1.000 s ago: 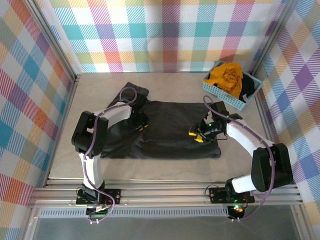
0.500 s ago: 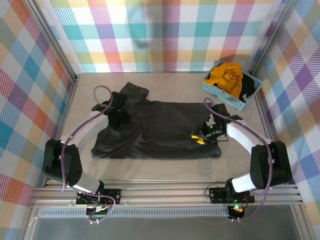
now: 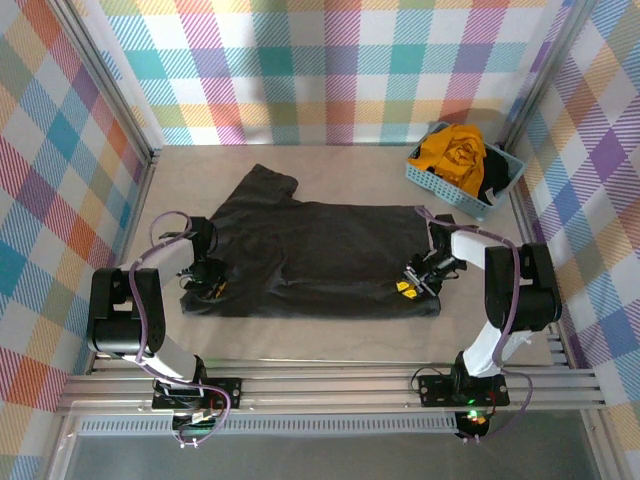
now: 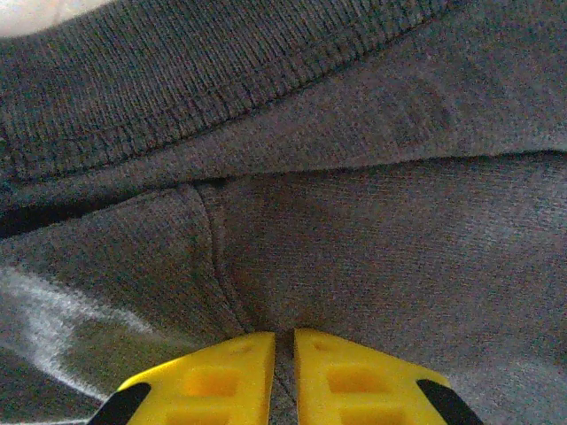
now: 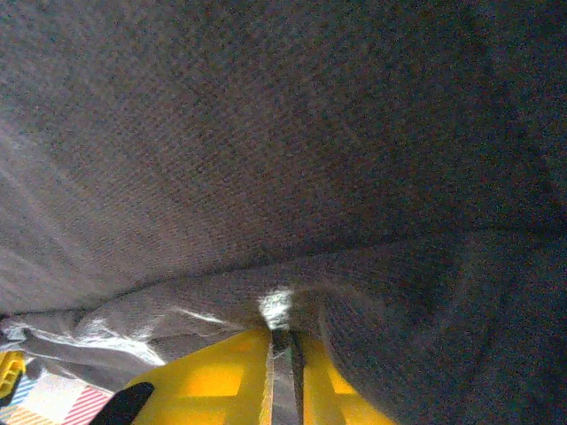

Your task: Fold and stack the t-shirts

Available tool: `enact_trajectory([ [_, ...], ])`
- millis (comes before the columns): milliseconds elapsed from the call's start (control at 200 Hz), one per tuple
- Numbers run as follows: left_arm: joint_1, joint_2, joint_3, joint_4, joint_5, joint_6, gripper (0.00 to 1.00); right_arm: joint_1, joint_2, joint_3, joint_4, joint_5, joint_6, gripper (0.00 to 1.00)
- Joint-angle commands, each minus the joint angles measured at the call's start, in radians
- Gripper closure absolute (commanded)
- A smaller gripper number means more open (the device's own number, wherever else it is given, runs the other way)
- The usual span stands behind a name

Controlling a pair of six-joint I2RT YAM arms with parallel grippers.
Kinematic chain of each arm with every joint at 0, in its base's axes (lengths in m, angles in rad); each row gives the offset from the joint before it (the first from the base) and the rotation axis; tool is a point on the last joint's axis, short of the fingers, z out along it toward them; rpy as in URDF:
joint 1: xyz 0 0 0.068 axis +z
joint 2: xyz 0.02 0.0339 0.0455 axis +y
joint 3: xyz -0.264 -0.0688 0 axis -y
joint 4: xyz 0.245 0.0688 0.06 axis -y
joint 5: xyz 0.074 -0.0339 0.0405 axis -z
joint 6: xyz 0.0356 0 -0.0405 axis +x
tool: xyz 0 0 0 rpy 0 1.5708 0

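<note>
We see a pale tabletop (image 3: 330, 335) boxed in by walls of pastel plaid cloth (image 3: 330, 70). Nearest us, both arms bend low over the near hem of a plain dark charcoal short-sleeved t-shirt (image 3: 320, 250) that lies spread flat across the middle of the table.

The left gripper (image 3: 212, 290) sits at the shirt's near left corner. In its wrist view we find the yellow fingers of the left gripper (image 4: 283, 341) drawn nearly together, with a ridge of dark knit pinched between them.

The right gripper (image 3: 408, 288) sits at the near right corner. Its own camera shows the right gripper (image 5: 280, 341) clamped on a fold of the same cloth.

One sleeve points toward the far left. In the far right corner stands a light blue plastic lattice basket (image 3: 440, 190), holding a crumpled mustard-yellow t-shirt (image 3: 455, 152).
</note>
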Motion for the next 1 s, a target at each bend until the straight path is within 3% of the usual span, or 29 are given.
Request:
enact_trajectory([
  [0,0.02,-0.009,-0.091,-0.041,-0.11,-0.072,0.85,0.007,0.036,0.0,-0.102,0.137,-0.011,0.85],
  [270,0.026,-0.173,-0.238,-0.094,-0.117,-0.138,0.84,0.038,-0.072,-0.072,-0.192,0.146,0.0,0.83],
  [465,0.025,-0.229,-0.217,-0.132,-0.122,-0.104,0.79,0.065,-0.129,-0.095,-0.191,0.086,0.04,0.79],
  [605,0.018,-0.208,0.004,-0.147,-0.159,-0.007,0.63,0.067,-0.208,0.011,-0.152,0.093,0.026,0.66],
  [690,0.01,-0.12,0.188,-0.104,-0.14,0.078,0.56,0.065,-0.225,0.113,-0.09,0.124,-0.015,0.59],
  [835,-0.009,0.169,0.563,-0.047,-0.077,0.236,0.53,0.042,-0.131,0.27,0.062,0.139,-0.072,0.57],
  [995,-0.018,0.483,0.943,0.009,-0.054,0.363,0.5,-0.016,0.023,0.417,0.196,0.051,-0.065,0.56],
])
